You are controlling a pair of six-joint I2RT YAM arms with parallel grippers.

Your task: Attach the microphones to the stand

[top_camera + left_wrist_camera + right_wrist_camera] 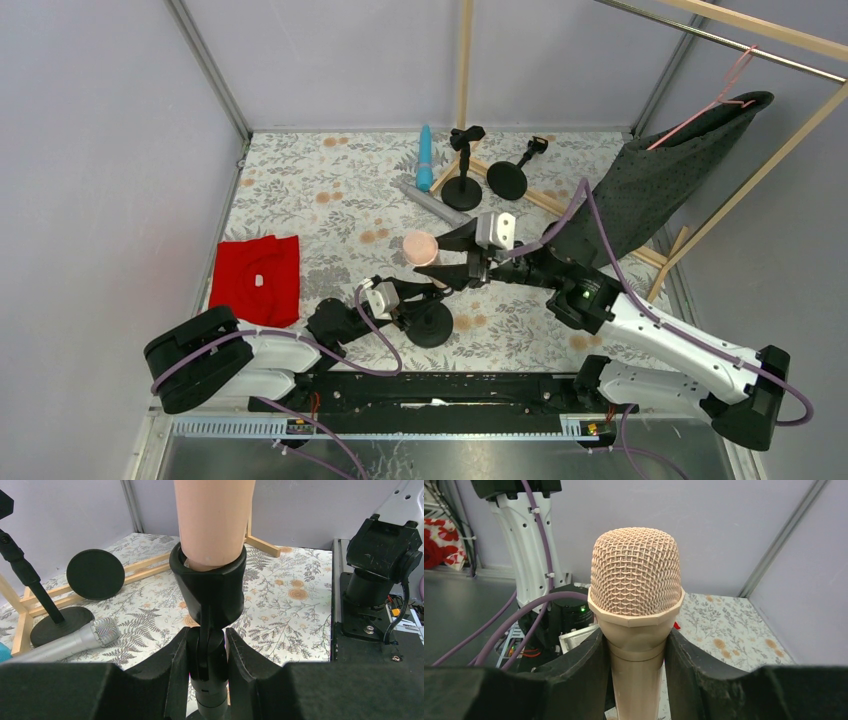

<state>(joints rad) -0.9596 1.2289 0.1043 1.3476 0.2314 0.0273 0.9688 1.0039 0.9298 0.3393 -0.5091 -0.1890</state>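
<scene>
The right gripper [636, 645] is clamped on the peach-pink microphone [636, 580], its two black fingers pressing the neck from either side just under the mesh head. The left gripper [209, 650] is closed tight on the thin stem of the near stand [430, 325], right below the black clip [208, 585]. In the left wrist view the microphone's peach body sits down inside that cup-shaped clip and rises roughly upright out of the top of the picture. From above, this microphone and stand are a little toward 6 o'clock from the middle of the flower-patterned table [300, 180], with the stand's round base flat on the cloth. The silver-grey microphone [430, 203] lies on the table toward 12 o'clock of the held one. The cyan-blue microphone [425, 158] lies just beyond it, further toward 12 o'clock; whether the two touch cannot be told. Just at 3 o'clock of the cyan-blue one a second stand [462, 185] is upright with an empty clip. At 3 o'clock of that, a third stand [507, 180] is tipped over, its disc base on edge. A red cloth [258, 280] lies at 9 o'clock near the table's left edge, and a dark garment [660, 180] hangs at 2 o'clock.
</scene>
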